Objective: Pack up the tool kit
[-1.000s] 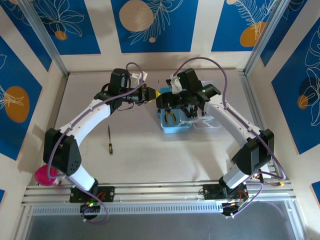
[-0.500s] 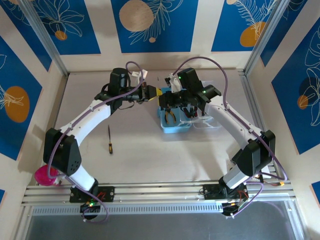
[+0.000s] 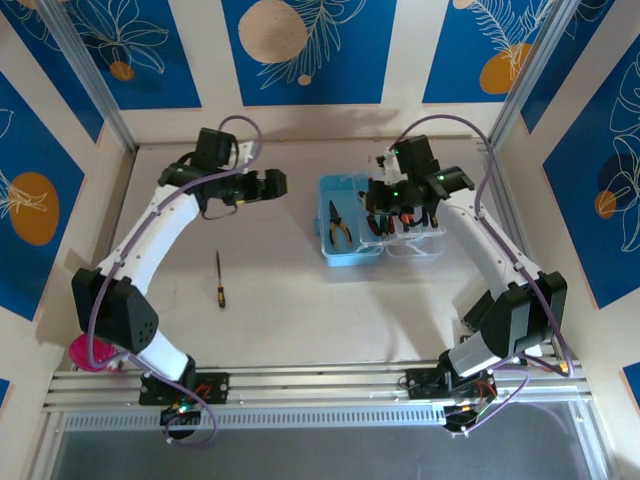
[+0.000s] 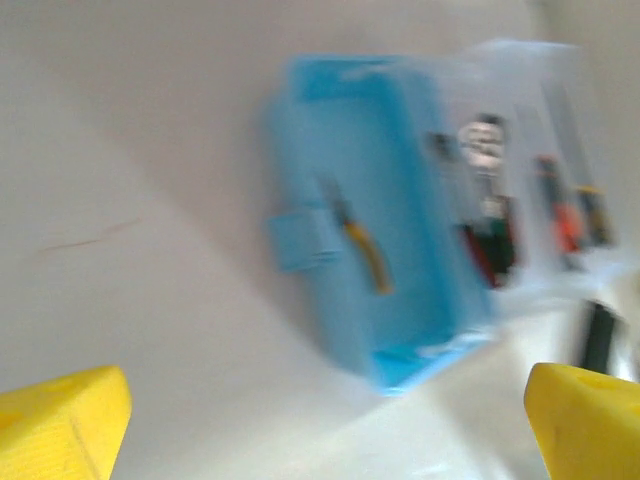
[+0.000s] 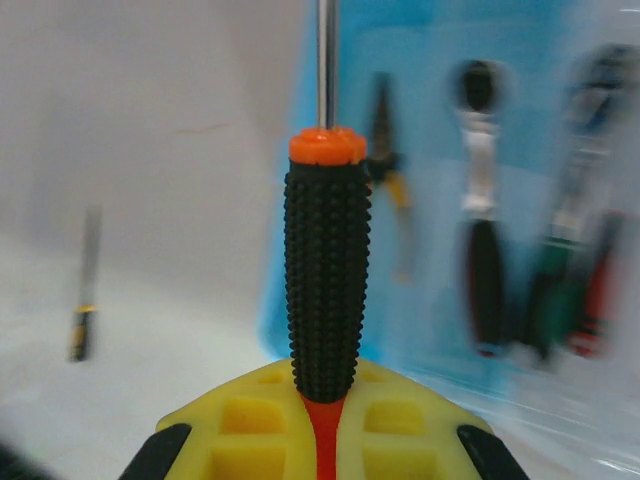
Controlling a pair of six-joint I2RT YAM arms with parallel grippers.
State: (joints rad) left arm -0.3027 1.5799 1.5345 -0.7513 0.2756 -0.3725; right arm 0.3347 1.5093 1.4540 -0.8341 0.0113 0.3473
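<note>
One screwdriver (image 3: 219, 278) is lying loose on the table (image 3: 280, 320). Your left gripper (image 3: 277, 184) is backing off, fingers spread and empty: handover done. The case (image 3: 350, 258) is sitting open mid-table, and your right gripper (image 3: 385, 205) is clamping the black-handled driver (image 5: 325, 280) over it, ready for packing.

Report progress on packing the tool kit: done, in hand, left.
Done: pliers lie in the open blue case, other tools in its clear half. In hand: the right gripper is shut on a black-and-orange screwdriver over the case. Left: place it, fetch the loose screwdriver lying on the table left of the case (the left gripper is open and empty), then close the case.
</note>
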